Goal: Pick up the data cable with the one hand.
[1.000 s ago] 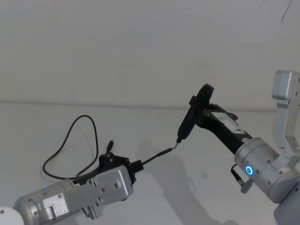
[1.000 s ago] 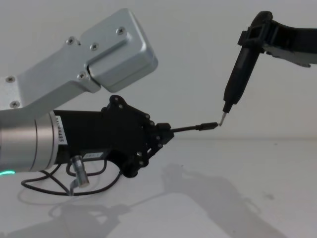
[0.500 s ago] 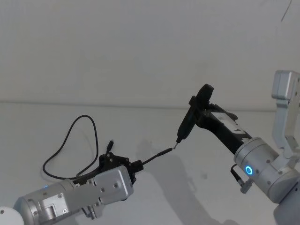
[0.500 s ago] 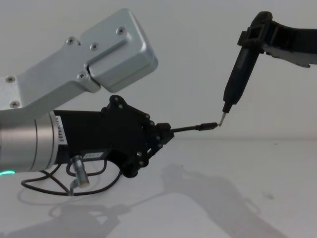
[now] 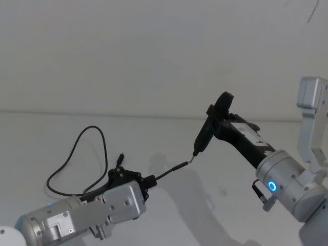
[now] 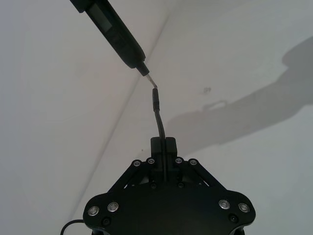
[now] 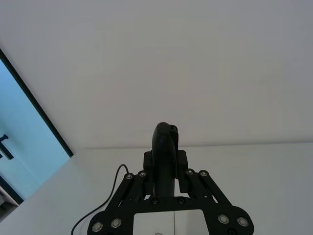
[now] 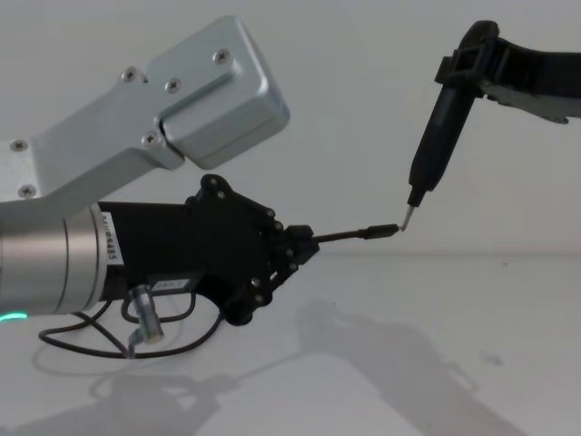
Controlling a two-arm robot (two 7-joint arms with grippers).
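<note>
So the pickup itself looks basically done. The left gripper [image 8: 304,243] sits low on the robot's left, fingers pinched tight on the data cable [image 5: 77,154] a little way back from its end, so a short stub sticks out forward in the air. The rest of the cable trails back behind the gripper and loops on the white table [image 5: 154,133], with its other small plug [image 5: 121,157] lying on the surface just behind the gripper in the head view.

Over on the right, the right gripper [image 7: 165,161] is clamped around the pen-like tool [image 8: 442,136], held up high and pointing down. The tool's fine tip [image 6: 151,83] meets the cable's plug end [image 6: 155,98] right at the connector. From the left wrist view they look touching or as good as, I can't call it closer than that.

My read: we're past the grab and into holding the plug steady against the tool tip. The next move probably needs very small, careful motion, since the stub is floppy and already bends a bit, so any push could deflect it sideways instead of seating anything.

Compared with the frames from a second and half a second back: nothing has moved. Both arms, the tip contact and the cable loop all sit in the same spots.
</note>
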